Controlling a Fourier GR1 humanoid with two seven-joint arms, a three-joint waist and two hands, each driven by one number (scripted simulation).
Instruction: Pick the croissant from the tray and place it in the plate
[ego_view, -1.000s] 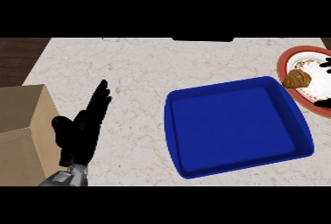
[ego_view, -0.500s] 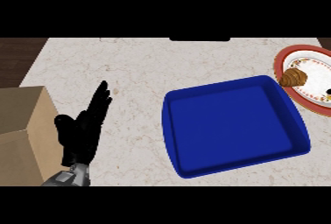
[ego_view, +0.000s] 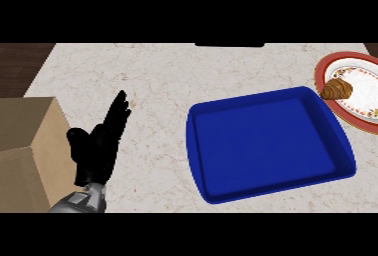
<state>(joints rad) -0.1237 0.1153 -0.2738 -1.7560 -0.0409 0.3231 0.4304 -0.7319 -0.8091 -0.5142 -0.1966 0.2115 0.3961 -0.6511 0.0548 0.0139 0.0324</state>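
Observation:
The brown croissant lies on the left part of the red-rimmed white plate at the right edge of the head view. No hand touches it. The blue tray sits just left of the plate with nothing in it. My left hand rests open at the lower left, fingers straight and pointing up the counter, well away from the tray. My right hand does not show.
A brown cardboard box stands at the left edge, right beside my left hand. A dark strip lies at the counter's far edge. Dark wood floor shows past the counter's left side.
The black right hand that was beside the croissant over the plate has pulled out of view to the right, leaving the croissant lying on the plate. The left hand has stayed put.

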